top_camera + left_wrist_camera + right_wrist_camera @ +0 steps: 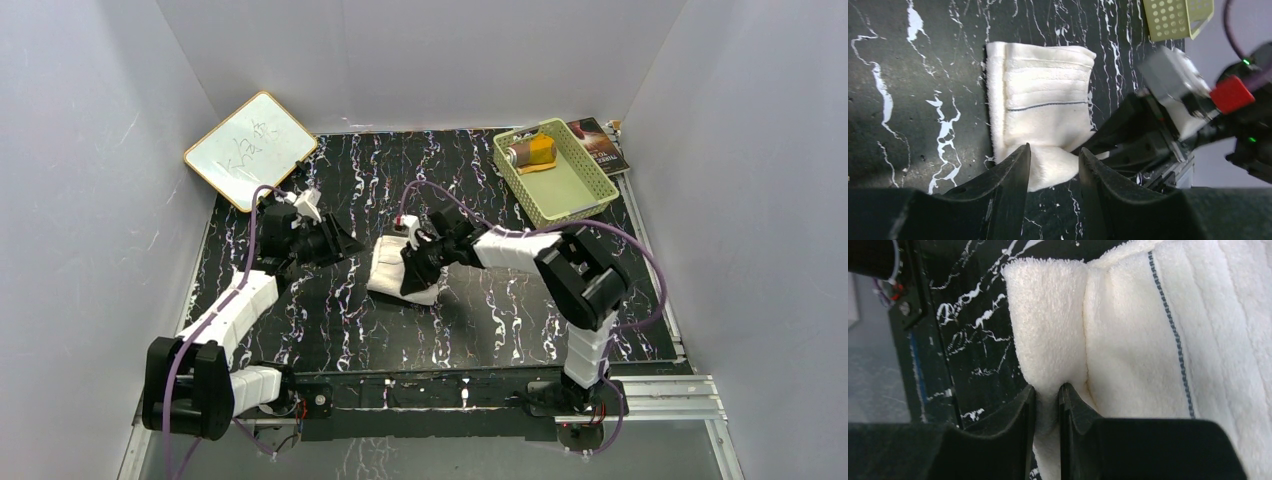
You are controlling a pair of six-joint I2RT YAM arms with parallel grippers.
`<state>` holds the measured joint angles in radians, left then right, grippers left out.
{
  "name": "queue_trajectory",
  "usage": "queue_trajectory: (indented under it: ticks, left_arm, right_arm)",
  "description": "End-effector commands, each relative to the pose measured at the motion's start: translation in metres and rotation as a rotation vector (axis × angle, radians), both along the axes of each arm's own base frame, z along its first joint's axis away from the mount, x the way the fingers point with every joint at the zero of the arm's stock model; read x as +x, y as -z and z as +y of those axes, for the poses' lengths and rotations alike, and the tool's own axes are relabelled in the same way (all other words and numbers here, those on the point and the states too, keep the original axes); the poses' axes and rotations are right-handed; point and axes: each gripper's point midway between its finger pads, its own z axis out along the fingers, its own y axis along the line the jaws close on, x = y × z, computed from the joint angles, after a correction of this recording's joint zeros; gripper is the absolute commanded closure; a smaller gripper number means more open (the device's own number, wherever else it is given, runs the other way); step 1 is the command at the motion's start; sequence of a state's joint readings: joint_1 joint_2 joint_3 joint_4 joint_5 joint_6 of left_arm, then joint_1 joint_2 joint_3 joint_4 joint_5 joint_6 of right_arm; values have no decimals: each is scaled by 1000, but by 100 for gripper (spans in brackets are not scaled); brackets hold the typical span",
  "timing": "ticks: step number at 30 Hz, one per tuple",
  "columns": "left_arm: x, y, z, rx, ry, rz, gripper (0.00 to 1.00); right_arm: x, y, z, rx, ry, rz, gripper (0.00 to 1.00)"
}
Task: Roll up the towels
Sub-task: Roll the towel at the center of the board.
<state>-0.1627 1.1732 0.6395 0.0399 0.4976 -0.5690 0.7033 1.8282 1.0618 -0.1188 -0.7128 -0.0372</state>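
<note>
The cream-white towel (395, 272) lies mid-table, its near edge rolled into a thick fold (1050, 330). My right gripper (1047, 390) is shut on that fold, reaching in from the right (418, 262). My left gripper (1053, 156) stands open just left of the towel (1040, 100), and the rolled end shows past its fingertips, with nothing pinched. In the top view the left gripper (356, 245) is a little apart from the cloth's left edge. The orange-yellow towel (530, 152) sits rolled in the green basket (580, 190).
The green basket stands at the back right, with a dark book (602, 143) behind it. A small whiteboard (250, 150) leans at the back left corner. White walls enclose the black marbled table (480, 330).
</note>
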Motion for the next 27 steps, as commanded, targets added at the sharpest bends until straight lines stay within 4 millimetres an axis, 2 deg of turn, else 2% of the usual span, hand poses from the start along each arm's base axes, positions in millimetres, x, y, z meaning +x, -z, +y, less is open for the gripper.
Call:
queue_trajectory:
  ticks: [1,4,9,16,20,27]
  left_arm:
    - [-11,-8,-11,-51,87,-2,61]
    - [-14,-8,-16,-78,122,-6,61]
    - [-18,-5,-25,-134,158,11,62]
    - [-20,14,-33,-206,162,57,64]
    - [-15,26,-37,-228,155,73,65]
    - [-11,56,-45,-292,162,149,68]
  right_arm:
    - [-13,-20,26,107,-54,239,95]
    - [3,-17,31,75,5,356,100]
    - [15,6,29,-8,21,528,100]
    - [26,25,22,-24,78,589,100]
    - [26,37,18,-44,98,604,90]
    - [25,43,18,-56,103,609,89]
